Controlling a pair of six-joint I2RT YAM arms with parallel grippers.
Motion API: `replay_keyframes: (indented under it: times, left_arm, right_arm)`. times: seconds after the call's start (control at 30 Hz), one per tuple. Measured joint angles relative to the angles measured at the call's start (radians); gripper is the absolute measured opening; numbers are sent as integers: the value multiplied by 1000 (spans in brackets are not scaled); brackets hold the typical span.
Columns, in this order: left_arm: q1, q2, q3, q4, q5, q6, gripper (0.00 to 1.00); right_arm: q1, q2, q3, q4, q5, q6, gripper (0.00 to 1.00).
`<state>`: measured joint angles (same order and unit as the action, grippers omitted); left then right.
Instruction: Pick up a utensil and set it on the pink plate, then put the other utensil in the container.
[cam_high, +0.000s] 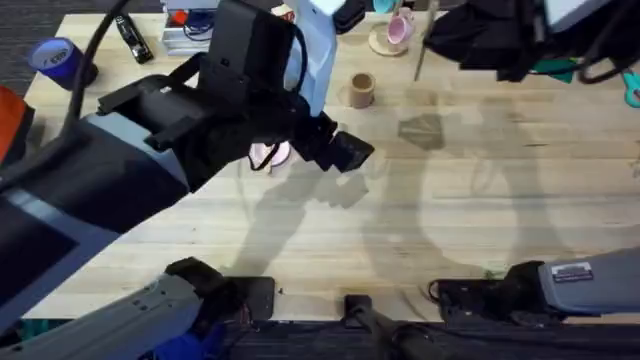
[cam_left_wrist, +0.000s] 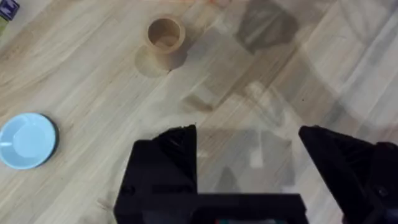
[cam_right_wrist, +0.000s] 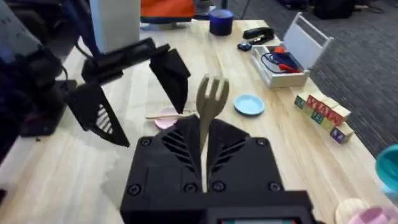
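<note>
Wooden table (cam_high: 480, 220); left end effector (cam_left_wrist: 249, 155) spread, right end effector (cam_right_wrist: 204, 158) pinching the fork (cam_right_wrist: 211, 106).

bright, even light is falling from above on the pale wooden worktop (cam_high: 480, 210), and soft-edged grey shadows of the arms are spreading across its middle in the overhead view. the left arm (cam_high: 120, 180) is rising close under the camera and showing large, dark and blurred. in the left wrist view a diffuse shadow is lying beside the container (cam_left_wrist: 165, 36), and the nearest black fingers (cam_left_wrist: 165, 168) are looking soft. in the right wrist view the far room is blurring, and the wooden fork (cam_right_wrist: 211, 106) is staying fairly sharp
</note>
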<state>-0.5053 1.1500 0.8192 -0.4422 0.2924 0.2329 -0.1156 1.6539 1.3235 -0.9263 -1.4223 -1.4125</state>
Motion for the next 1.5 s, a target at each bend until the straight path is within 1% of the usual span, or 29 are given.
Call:
replay_keyframes:
  times: [0.03, 0.13, 0.5, 0.67, 0.77, 0.87, 1.03, 1.2, 1.5]
  left_arm:
    - [0, 0, 0, 9, 0, 0, 993]
    - [0, 0, 0, 9, 0, 0, 993]
    - [0, 0, 0, 9, 0, 0, 993]
    - [0, 0, 0, 9, 0, 0, 993]
    - [0, 0, 0, 9, 0, 0, 993]
    - [0, 0, 0, 9, 0, 0, 993]
    - [0, 0, 0, 9, 0, 0, 992]
    - [0, 0, 0, 9, 0, 0, 993]
    - [0, 0, 0, 9, 0, 0, 993]
  right_arm:
    - [28, 49, 0, 40, -7, -26, 32]
    - [55, 97, 0, 103, -15, -36, 32]
    - [140, 218, 0, 400, -16, 4, 32]
    - [155, 273, 1, 602, -13, 91, 32]
    - [157, 303, 1, 729, -3, 176, 32]
    - [160, 322, 1, 830, 30, 275, 32]
    - [164, 347, 1, 968, 58, 398, 32]
    - [168, 370, 1, 1000, 73, 468, 32]
    - [168, 429, 1, 1013, 92, 500, 32]
